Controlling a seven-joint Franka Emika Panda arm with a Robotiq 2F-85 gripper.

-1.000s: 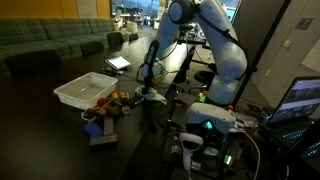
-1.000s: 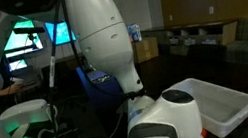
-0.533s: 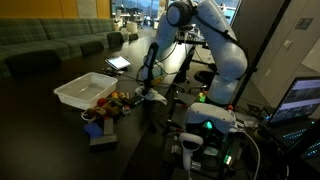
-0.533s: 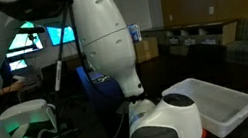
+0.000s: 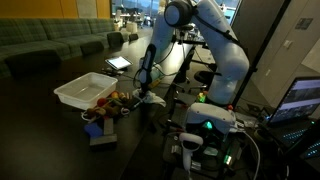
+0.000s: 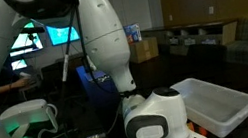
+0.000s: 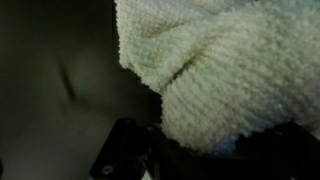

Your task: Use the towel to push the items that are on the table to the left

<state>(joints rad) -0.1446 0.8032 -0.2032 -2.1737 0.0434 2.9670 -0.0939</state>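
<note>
In an exterior view my gripper reaches down to the black table, shut on the off-white towel, which hangs low at the surface. The items, a cluster of red, orange, blue and dark pieces, lie just left of the towel; I cannot tell whether it touches them. The upper right of the wrist view is filled by the towel at close range, with dark fingers below it. The robot's body hides gripper, towel and most of the items in the exterior view from the opposite side.
A shallow white tray stands just behind and left of the cluster and also shows in the opposite exterior view. A tablet lies farther back. Green-lit equipment and cables crowd the near right.
The arm has moved the towel only slightly. The jaws have stayed shut on the towel.
</note>
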